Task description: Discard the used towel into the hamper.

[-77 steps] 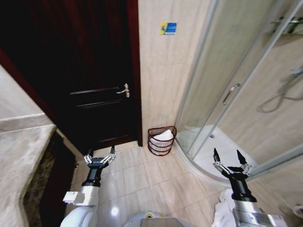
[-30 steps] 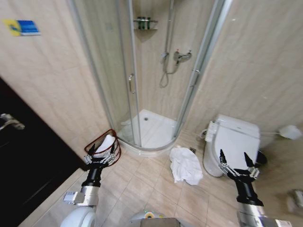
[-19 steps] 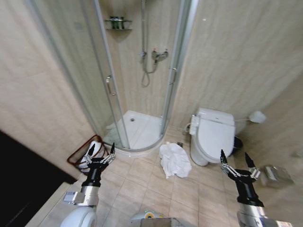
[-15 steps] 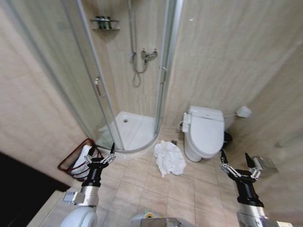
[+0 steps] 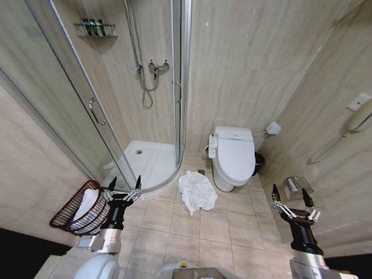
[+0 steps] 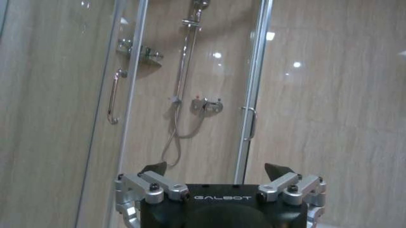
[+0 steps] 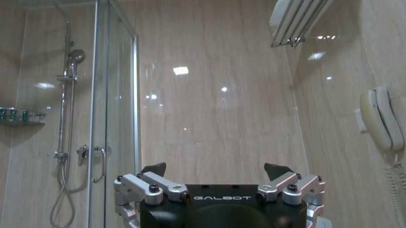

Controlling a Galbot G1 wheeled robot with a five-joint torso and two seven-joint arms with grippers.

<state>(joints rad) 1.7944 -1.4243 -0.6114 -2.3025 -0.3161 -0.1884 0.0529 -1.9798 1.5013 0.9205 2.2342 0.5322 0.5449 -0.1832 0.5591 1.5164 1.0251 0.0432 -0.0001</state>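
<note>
- here, crumpled white towel (image 5: 197, 192) lying on the tiled floor (image 5: 232, 232) at lower centre of the head view, between the shower base (image 5: 148, 165) and the toilet (image 5: 233, 156).
- hamper (image 5: 78, 209) upright at lower left, against the wall, with something white already inside.
- left gripper (image 5: 122, 187) raised at lower left, just beside the hamper rim, jaws spread and empty.
- right gripper (image 5: 293, 200) raised at lower right, jaws spread, empty too.
- best done by squaring up to the towel, then lowering onto the thickest bunch of folds, not a loose edge.
- likely worth pinching deep, so nothing trails on the carry to the hamper.
</note>
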